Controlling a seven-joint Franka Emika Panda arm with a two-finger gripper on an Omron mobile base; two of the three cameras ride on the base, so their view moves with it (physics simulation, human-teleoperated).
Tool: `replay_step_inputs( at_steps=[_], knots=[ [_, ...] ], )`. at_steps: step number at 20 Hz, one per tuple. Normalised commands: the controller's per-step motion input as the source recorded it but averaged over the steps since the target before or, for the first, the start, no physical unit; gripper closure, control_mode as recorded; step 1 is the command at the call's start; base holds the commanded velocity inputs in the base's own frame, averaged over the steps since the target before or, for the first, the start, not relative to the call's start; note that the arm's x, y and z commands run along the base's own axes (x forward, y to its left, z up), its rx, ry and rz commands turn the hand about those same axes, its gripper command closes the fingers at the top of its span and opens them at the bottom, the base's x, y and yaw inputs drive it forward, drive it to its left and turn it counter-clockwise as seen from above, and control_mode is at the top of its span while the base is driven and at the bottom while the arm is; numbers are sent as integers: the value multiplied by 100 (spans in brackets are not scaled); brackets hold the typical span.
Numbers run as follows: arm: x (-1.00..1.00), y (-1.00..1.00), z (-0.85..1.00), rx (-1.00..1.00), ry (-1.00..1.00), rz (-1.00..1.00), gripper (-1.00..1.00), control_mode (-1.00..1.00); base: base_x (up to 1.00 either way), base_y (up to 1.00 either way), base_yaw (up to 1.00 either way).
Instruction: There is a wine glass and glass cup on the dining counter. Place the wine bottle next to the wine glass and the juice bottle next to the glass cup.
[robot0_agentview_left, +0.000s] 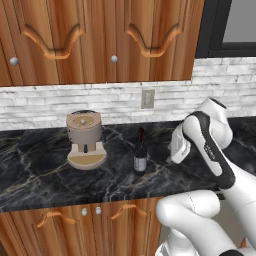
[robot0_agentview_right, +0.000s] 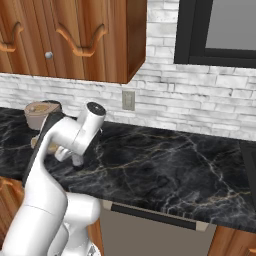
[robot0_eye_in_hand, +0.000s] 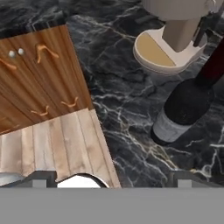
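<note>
Hand (robot0_eye_in_hand: 111, 177) open above worktop (robot0_agentview_left: 45, 165); wine bottle (robot0_eye_in_hand: 186, 107) just ahead.

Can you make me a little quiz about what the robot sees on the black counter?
1. True or false: the wine bottle stands upright on the worktop.
2. What stands to the left of the bottle in the left base view?
A. a toaster
B. a tan coffee machine
C. a kettle
3. Fill in: the end effector is ____ and holds nothing.

Key:
1. True.
2. B.
3. Open.
</note>
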Motion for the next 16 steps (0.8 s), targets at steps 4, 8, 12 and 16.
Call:
replay_step_inputs(
  at_steps=[4, 8, 12, 16],
  knots=[
    [27, -8, -7, 32, -13, 9, -100, -100, 0, 0, 0],
    [34, -7, 0, 34, 0, 11, -100, -100, 0, 0, 0],
    [28, 0, -1, 31, 0, 11, -100, -100, 0, 0, 0],
    [27, 0, 0, 19, 0, 11, -100, -100, 0, 0, 0]
  ],
)
